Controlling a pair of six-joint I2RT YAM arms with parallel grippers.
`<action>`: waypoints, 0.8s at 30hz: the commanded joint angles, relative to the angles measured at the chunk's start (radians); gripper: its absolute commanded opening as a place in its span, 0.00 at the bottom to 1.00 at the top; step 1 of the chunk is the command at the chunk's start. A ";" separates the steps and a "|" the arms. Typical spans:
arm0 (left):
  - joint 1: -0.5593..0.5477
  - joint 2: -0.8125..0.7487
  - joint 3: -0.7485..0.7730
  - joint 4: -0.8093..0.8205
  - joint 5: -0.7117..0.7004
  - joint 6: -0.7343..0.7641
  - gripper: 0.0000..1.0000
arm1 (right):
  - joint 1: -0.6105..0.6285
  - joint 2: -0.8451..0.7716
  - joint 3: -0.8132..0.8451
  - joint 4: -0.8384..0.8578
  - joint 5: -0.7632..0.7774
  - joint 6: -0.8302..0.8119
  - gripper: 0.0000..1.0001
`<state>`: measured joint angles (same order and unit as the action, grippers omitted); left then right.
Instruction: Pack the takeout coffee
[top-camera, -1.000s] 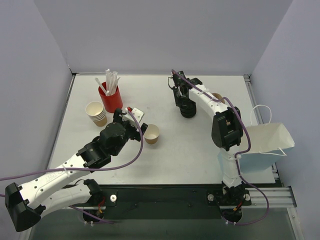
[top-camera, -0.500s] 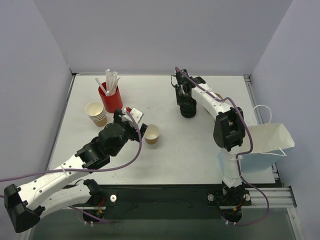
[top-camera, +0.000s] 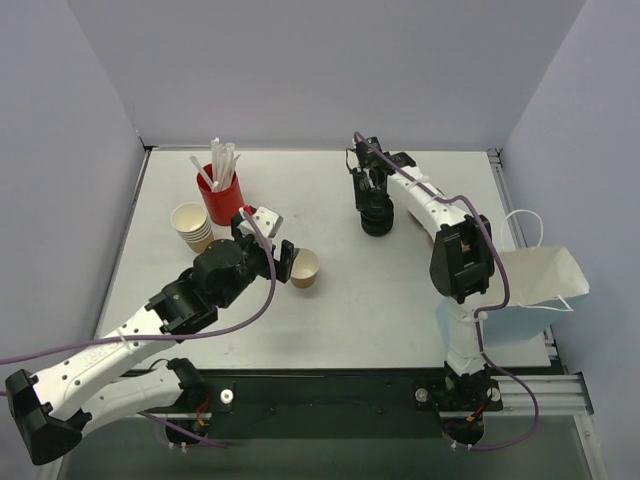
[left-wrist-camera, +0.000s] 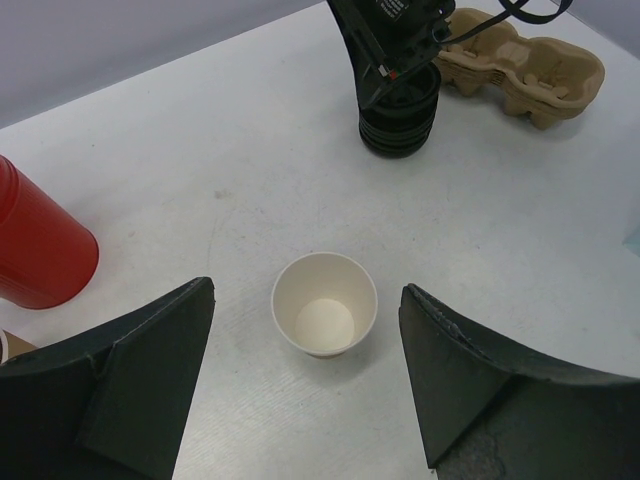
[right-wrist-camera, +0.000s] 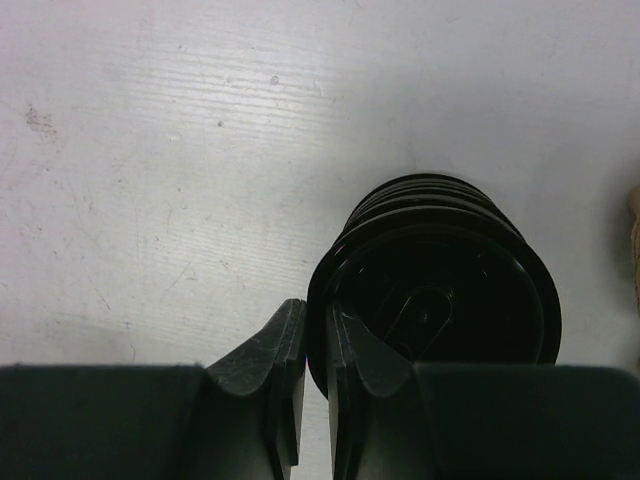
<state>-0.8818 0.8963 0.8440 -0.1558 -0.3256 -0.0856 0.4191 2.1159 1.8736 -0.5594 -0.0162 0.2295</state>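
Note:
A tan-brown paper cup (top-camera: 304, 267) stands lidless and empty on the table; it also shows in the left wrist view (left-wrist-camera: 325, 318). No lidded cup is in view. My left gripper (top-camera: 268, 247) is open just left of it, and its wide-apart fingers (left-wrist-camera: 150, 370) frame the cup from above. A stack of black lids (top-camera: 377, 220) stands at the back middle. My right gripper (top-camera: 368, 197) is shut on the rim of the top lid (right-wrist-camera: 440, 290), one finger inside the rim and one outside (right-wrist-camera: 265, 355).
A red cup of straws (top-camera: 220, 196) and a stack of cream cups (top-camera: 192, 226) stand at the back left. A brown pulp cup carrier (left-wrist-camera: 525, 65) lies right of the lids. A white paper bag (top-camera: 535, 280) stands open at the right edge.
My left gripper has shifted a little right toward the lidless cup. My right gripper has moved slightly right at the lid stack.

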 joint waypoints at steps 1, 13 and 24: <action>0.004 -0.002 -0.003 0.016 -0.023 -0.002 0.84 | -0.003 -0.046 -0.017 -0.030 -0.011 -0.004 0.10; 0.009 -0.014 -0.005 0.001 -0.003 -0.020 0.84 | -0.009 -0.172 -0.028 -0.037 -0.169 0.027 0.05; 0.038 -0.069 0.125 -0.199 0.259 -0.313 0.79 | -0.009 -0.534 -0.301 0.356 -0.773 0.420 0.05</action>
<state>-0.8619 0.8803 0.9028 -0.3168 -0.1955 -0.2779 0.4129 1.7069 1.6749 -0.4629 -0.4736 0.3927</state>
